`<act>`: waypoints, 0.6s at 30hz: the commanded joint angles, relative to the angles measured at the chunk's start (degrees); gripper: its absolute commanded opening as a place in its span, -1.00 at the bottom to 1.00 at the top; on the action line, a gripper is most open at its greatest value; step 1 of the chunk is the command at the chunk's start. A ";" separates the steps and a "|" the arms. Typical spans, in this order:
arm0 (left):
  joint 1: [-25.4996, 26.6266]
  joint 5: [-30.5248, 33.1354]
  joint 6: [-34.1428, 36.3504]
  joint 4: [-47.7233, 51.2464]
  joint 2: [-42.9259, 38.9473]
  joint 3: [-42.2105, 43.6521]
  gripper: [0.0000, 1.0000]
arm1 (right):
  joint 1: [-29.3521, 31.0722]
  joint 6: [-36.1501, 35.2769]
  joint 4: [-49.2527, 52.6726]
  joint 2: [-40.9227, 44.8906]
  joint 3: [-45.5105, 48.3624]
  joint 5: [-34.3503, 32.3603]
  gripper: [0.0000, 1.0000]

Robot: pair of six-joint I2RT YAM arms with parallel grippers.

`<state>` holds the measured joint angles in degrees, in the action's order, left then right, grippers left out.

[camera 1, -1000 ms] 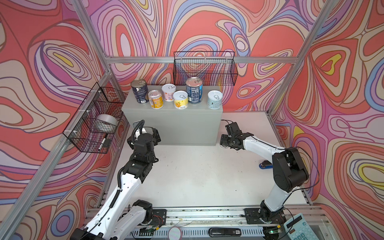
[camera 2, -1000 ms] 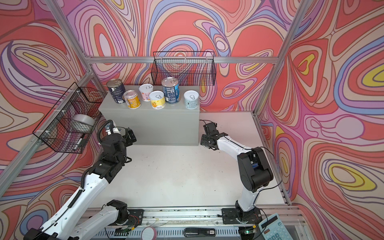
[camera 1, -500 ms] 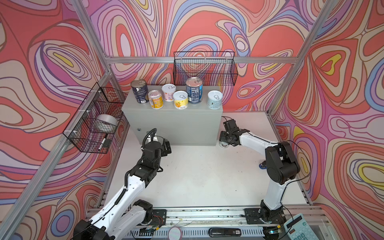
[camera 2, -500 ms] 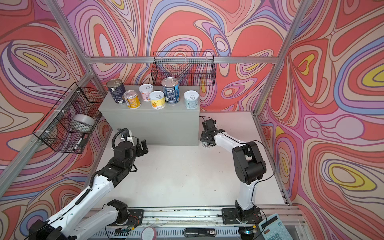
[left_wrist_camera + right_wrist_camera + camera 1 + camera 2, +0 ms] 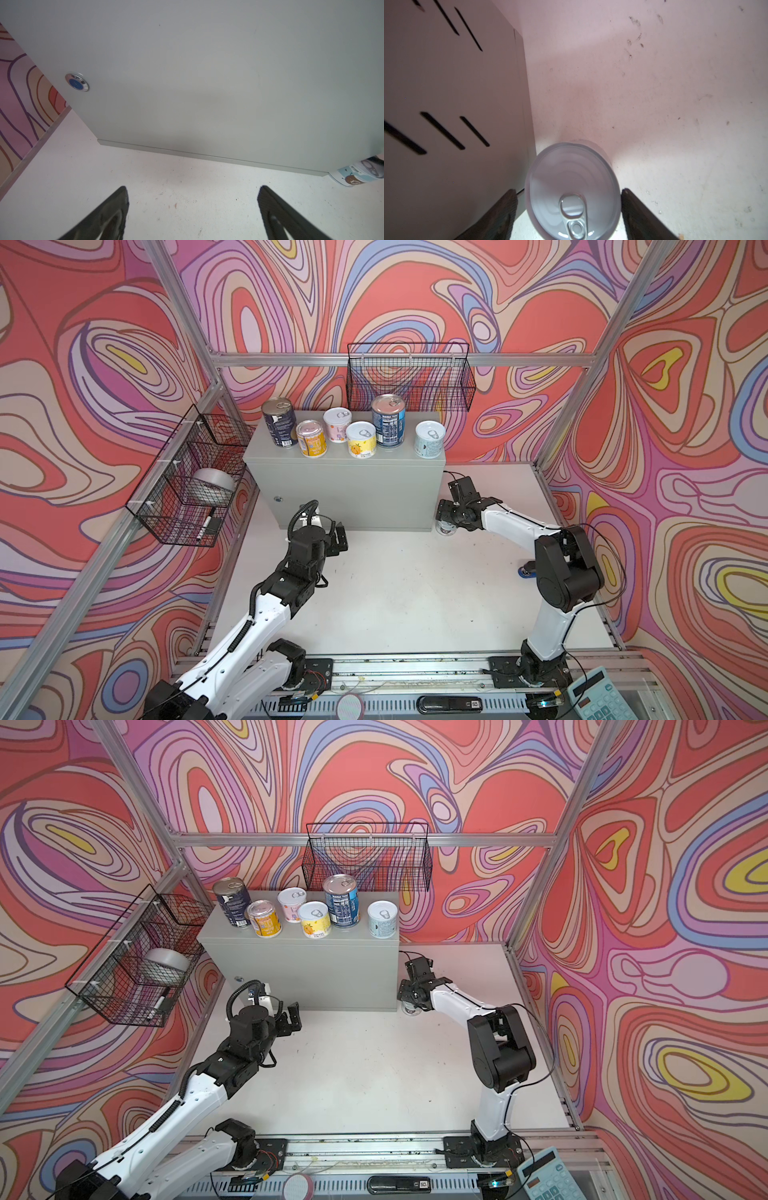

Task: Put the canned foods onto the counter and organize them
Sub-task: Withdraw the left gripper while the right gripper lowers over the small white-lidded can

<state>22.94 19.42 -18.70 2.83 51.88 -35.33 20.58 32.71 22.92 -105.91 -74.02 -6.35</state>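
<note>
White-labelled can point(image 5: 573, 193) beside counter point(image 5: 446, 93) corner, jaws straddling

Seven cans point(image 5: 360, 439), two wire baskets point(image 5: 409, 381).

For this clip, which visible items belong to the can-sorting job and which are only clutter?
Job:
- grey metal cabinet counter
- six pull-tab cans on its top, e.g. tall dark-blue can
- short white-label can on the tabletop, between the right gripper jaws

Clutter:
- grey tape roll in side black wire basket
- rear wire basket
- calculator
</note>
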 commanded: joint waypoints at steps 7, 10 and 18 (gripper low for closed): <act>0.26 -1.74 1.13 -1.97 1.87 1.33 1.00 | -0.01 1.02 0.56 -3.93 -1.98 2.24 0.62; 0.27 -2.69 0.95 -2.72 2.51 1.71 1.00 | -0.06 1.37 0.04 -4.24 -2.01 2.57 0.63; 0.28 -3.03 2.58 -3.34 3.76 2.49 1.00 | -0.05 1.52 0.96 -6.35 -2.37 -0.25 0.65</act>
<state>22.94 16.58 -17.32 0.91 55.44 -33.69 20.56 33.82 22.90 -108.95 -75.35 -4.99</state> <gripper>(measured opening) 0.999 0.822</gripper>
